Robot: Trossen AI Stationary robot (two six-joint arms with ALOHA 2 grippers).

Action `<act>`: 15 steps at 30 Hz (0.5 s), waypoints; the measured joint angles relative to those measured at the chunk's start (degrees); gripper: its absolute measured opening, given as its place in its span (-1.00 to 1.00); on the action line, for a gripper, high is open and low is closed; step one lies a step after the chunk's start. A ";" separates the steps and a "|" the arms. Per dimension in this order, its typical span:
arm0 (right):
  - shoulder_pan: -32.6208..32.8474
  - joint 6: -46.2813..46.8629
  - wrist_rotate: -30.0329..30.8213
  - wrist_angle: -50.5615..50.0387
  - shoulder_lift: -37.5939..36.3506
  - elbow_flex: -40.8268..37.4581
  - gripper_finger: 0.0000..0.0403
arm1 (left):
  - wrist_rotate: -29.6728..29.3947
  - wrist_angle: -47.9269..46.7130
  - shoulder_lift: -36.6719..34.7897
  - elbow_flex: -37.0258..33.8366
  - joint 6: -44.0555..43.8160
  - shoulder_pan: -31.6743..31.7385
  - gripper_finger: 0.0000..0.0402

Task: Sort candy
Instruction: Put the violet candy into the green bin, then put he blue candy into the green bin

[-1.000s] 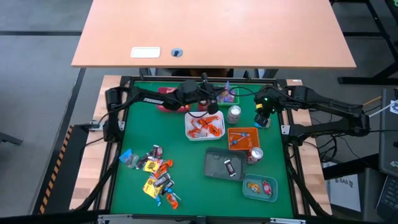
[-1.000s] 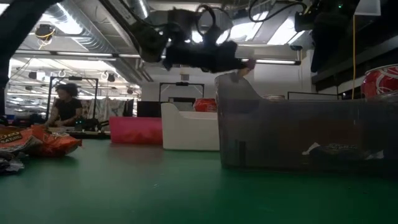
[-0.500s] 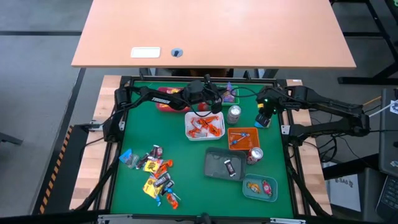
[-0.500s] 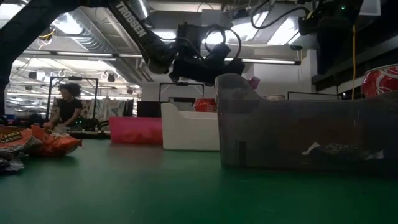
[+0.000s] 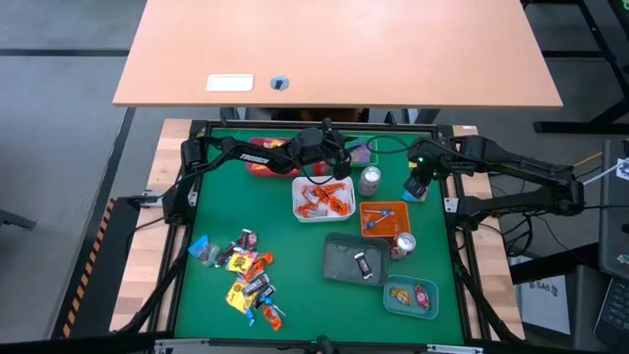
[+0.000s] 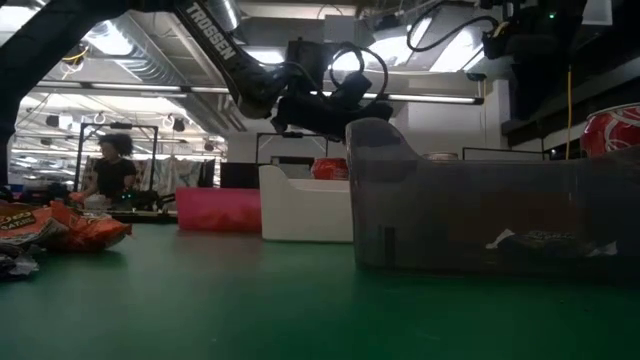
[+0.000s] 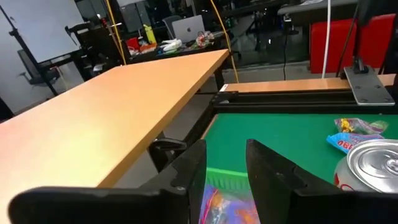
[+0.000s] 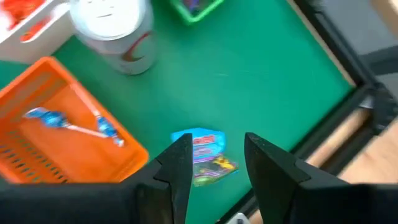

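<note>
L tool [image 7: 225, 171] parted, empty, upper centre over green tray [image 7: 227, 186]. R tool [image 8: 214, 163] parted, empty, above crinkly blue candy [image 8: 202, 149] on green felt tabletop [image 8: 261, 74].

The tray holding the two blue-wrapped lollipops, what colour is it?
Orange. The tray shows best in the right wrist view, beside the soda can.

Below the left gripper [image 5: 344, 155], a green tray [image 7: 214, 178] with purple-pink candy [image 7: 219, 205], perhaps. Just beside it, a white tray [image 5: 323, 202] of orange wrappers and a silver can [image 5: 370, 180]. Under the right gripper [image 8: 212, 160], a blue-and-yellow sweet [image 8: 205, 154] on the green mat [image 5: 295, 246]; beside it an orange tray [image 8: 56, 134] with blue-wrapped sweets [image 8: 68, 122].
</note>
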 joint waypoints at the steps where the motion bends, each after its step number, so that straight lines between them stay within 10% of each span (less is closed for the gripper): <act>1: 0.00 0.57 0.81 -0.13 0.00 0.00 -0.29 | -0.01 -0.39 0.00 0.00 -0.02 0.00 -0.49; 15: -0.07 -0.03 -2.01 5.80 0.66 -11.54 -0.29 | 1.14 -0.87 -0.66 -0.02 -6.37 -0.48 -0.49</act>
